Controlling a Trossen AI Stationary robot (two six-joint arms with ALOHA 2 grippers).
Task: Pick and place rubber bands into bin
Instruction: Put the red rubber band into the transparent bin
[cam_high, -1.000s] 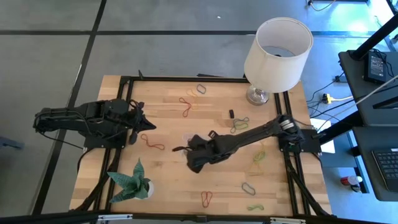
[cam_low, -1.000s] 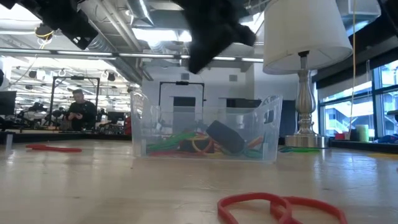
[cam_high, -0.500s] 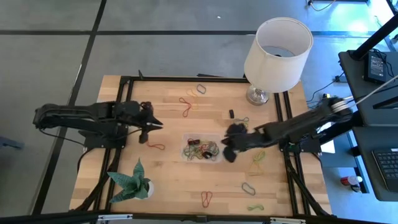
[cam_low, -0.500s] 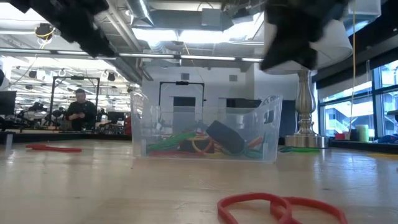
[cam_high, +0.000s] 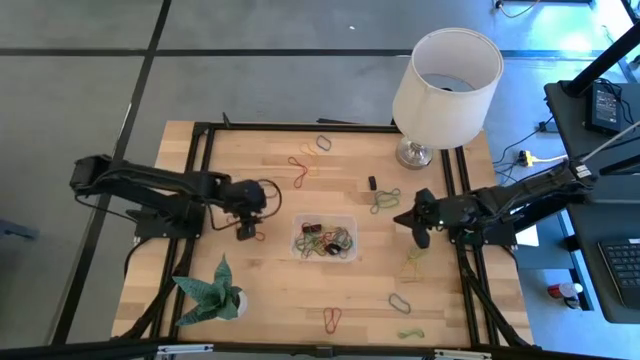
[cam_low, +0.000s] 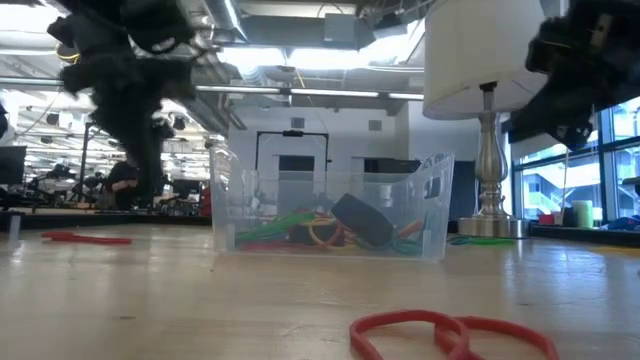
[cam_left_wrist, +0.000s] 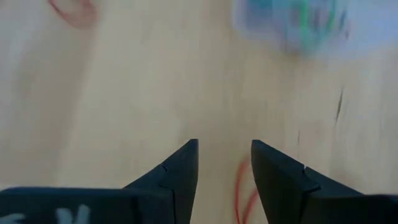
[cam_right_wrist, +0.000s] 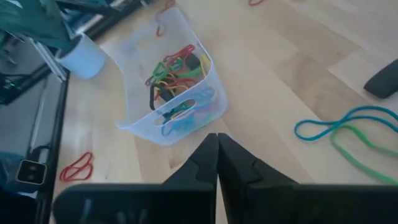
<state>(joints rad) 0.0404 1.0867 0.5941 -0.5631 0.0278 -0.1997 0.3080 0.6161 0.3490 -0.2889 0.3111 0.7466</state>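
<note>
The clear bin (cam_high: 325, 238) stands mid-table with several coloured rubber bands (cam_right_wrist: 171, 68) inside. My left gripper (cam_high: 248, 228) points down at the table just left of the bin, open. A red rubber band (cam_left_wrist: 244, 186) lies flat on the wood under its fingers, beside one fingertip and untouched as far as I can see. My right gripper (cam_high: 410, 222) hovers to the right of the bin, shut and empty (cam_right_wrist: 217, 146). More bands lie scattered over the table: red (cam_high: 300, 172), green (cam_high: 385, 200), yellow-green (cam_high: 415, 258), red (cam_high: 332, 318).
A white lamp (cam_high: 445, 80) stands at the far right corner. A green potted plant (cam_high: 212, 292) sits at the near left. A small black piece (cam_high: 372, 184) lies near the lamp's foot. A blue and green band (cam_right_wrist: 348, 134) lies close to my right gripper.
My right gripper has gone from above the bin toward the table's right edge. My left gripper has come down toward the table, tipping to point down over the red band. The bin and the bands have stayed where they were.
</note>
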